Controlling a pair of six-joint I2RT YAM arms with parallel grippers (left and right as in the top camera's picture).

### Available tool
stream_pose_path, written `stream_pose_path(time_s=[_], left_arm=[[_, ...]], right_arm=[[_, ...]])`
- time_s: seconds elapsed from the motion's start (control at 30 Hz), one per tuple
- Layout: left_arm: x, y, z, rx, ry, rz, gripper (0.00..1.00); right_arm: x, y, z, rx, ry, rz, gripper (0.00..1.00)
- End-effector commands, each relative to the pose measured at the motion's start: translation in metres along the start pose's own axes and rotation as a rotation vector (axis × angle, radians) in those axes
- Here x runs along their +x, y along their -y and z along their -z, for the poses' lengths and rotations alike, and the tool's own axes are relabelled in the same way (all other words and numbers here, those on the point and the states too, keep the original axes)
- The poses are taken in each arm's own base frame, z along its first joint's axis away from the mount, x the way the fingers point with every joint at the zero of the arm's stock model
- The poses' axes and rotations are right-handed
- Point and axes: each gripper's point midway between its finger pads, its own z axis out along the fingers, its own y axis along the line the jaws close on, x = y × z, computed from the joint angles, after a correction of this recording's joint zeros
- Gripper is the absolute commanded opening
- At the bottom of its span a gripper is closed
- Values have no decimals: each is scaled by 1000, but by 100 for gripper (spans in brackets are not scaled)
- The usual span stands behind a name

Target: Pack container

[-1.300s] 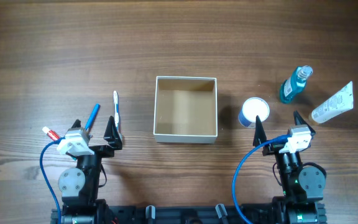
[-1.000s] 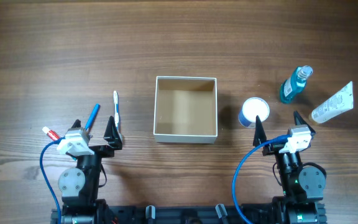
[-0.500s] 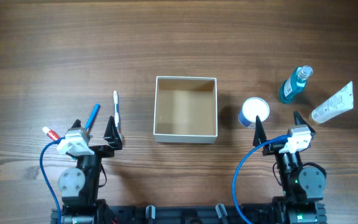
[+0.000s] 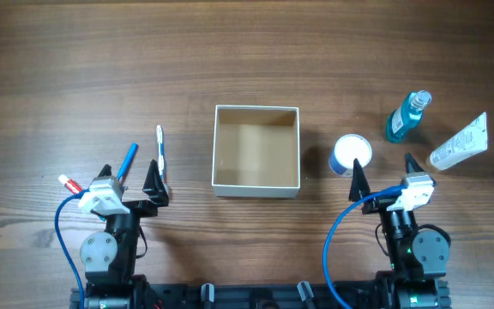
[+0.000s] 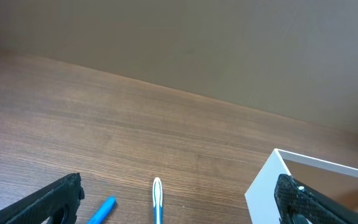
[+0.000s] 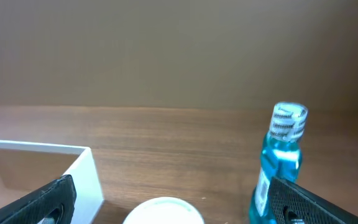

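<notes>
Dark wood-grain table (image 4: pixel 247 51), with your container (image 4: pixel 256 154) open and empty at its middle.

The container sat square to the table's edges, between your two arms, its tan floor bare. Just to its left lay a white toothbrush (image 4: pixel 159 146), with a blue pen (image 4: pixel 127 160) beside that and a small white-capped red tube farther out. To the container's right stood a round white-lidded jar (image 4: pixel 351 153), near it but apart. Beyond the jar, a blue bottle (image 4: pixel 407 117) stood upright and a white tube (image 4: pixel 460 142) stood on its cap. Your left gripper (image 4: pixel 129 168) hung by the front edge, jaws spread wide and grasping nothing, the pen's near end between them from above. Your right gripper (image 4: pixel 382 163) was likewise spread and empty, just in front of the jar.
</notes>
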Motion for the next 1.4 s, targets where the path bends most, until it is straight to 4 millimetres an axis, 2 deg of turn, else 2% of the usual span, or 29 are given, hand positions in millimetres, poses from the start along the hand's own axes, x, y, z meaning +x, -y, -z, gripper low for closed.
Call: stream_pose_path(time_s=[0.0, 0.1, 0.17, 0.23, 0.33, 0.4, 0.47, 0.53, 0.67, 0.77, 0.83, 0.97, 1.1, 1.2, 1.23, 1.33, 1.37], left_arm=[[3, 10, 1, 56, -13, 21, 100], [-18, 17, 4, 66, -4, 45, 100], [-44, 24, 7, 55, -35, 42, 100], [-58, 26, 6, 19, -130, 45, 100], [-71, 27, 0, -62, -351, 55, 100], [-76, 28, -8, -110, -510, 61, 100], [-76, 28, -12, -147, -633, 67, 100], [-66, 25, -13, -191, -776, 73, 100], [-41, 18, -13, -237, -921, 78, 100], [-40, 17, -15, -239, -925, 78, 100], [-41, 18, -17, -237, -917, 78, 100], [-42, 18, -19, -233, -907, 77, 100], [-45, 19, -22, -228, -891, 76, 100], [-45, 19, -22, -228, -891, 76, 100], [-45, 19, -22, -229, -891, 77, 100], [-45, 19, -22, -228, -891, 77, 100], [-45, 19, -22, -228, -891, 77, 100]], right_arm=[[0, -14, 0, -81, -19, -107, 100], [-21, -17, -1, -90, -15, -80, 100], [-48, -26, -4, -137, -27, -28, 100], [-68, -30, -12, -160, -116, 0, 100], [-80, -31, -27, -164, -355, -12, 100], [-79, -30, -33, -157, -580, -50, 100], [-72, -30, -31, -157, -793, -65, 100], [-62, -27, -32, -134, -1014, -100, 100], [-58, -35, -54, -186, -1033, -135, 100], [-44, -12, -62, -24, -1074, -147, 100], [-26, 0, -66, 49, -1136, -135, 100], [17, 1, -71, 55, -1283, -144, 100], [57, -14, -62, 13, -1394, -109, 100], [68, -26, -60, -4, -1400, -68, 100], [72, -21, -60, 50, -1397, -51, 100], [80, 11, -61, 313, -1349, -44, 100], [81, 15, -62, 346, -1335, -45, 100]])
